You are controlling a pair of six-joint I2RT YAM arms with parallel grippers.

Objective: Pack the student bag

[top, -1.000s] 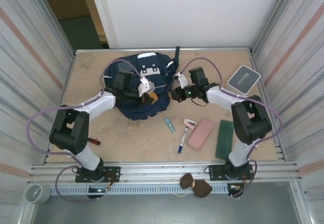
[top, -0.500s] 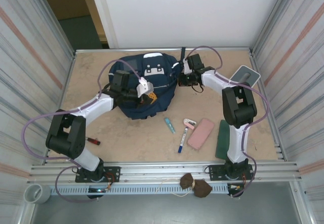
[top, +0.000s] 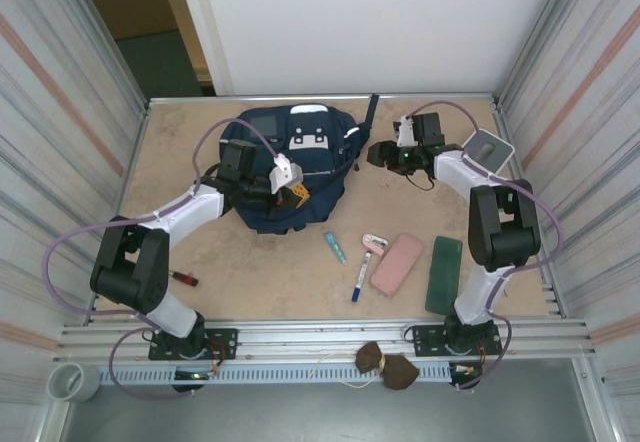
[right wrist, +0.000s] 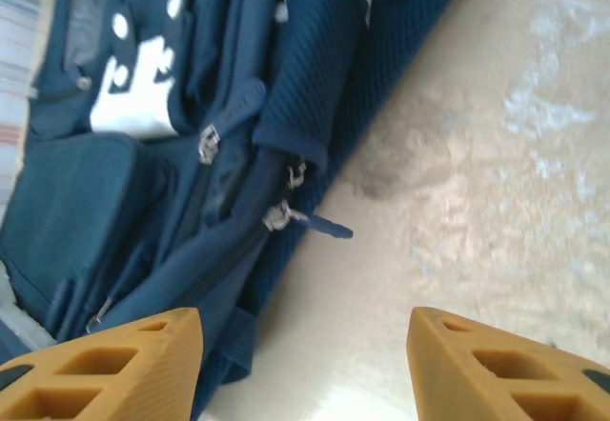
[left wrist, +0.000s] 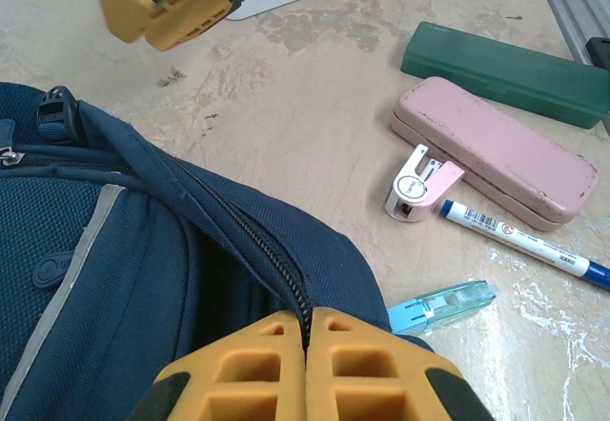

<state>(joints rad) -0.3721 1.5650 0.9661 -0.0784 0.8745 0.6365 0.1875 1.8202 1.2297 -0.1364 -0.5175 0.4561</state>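
The left claw [left wrist: 305, 330] is closed tight, its two orange pads pressed together at the near right edge of the student bag [left wrist: 114, 250]. The open zip line runs straight into the seam between the pads, so it grips the bag there, though exactly what it pinches is hidden. In the overhead view this claw [top: 296, 192] sits on the bag's right front. Its forearm slants back down and left to a folded elbow above the left base. The right claw [right wrist: 300, 324] is spread wide, one orange finger at each lower corner of its wrist view, with bare table [right wrist: 496, 183] between them. It holds nothing and hangs just beside the bag's right flank, where two metal zip pulls [right wrist: 278, 215] hang by the edge. From above, the right claw [top: 380, 155] points left toward the bag. Its forearm stretches up and left from an elbow raised over the right base. The student bag [top: 285, 157] lies at the back centre of the table [top: 200, 262]. A pink case [left wrist: 496, 150], a green case [left wrist: 505, 59], a blue-capped pen [left wrist: 519, 240] and a teal item [left wrist: 443, 304] lie on the table near the bag.
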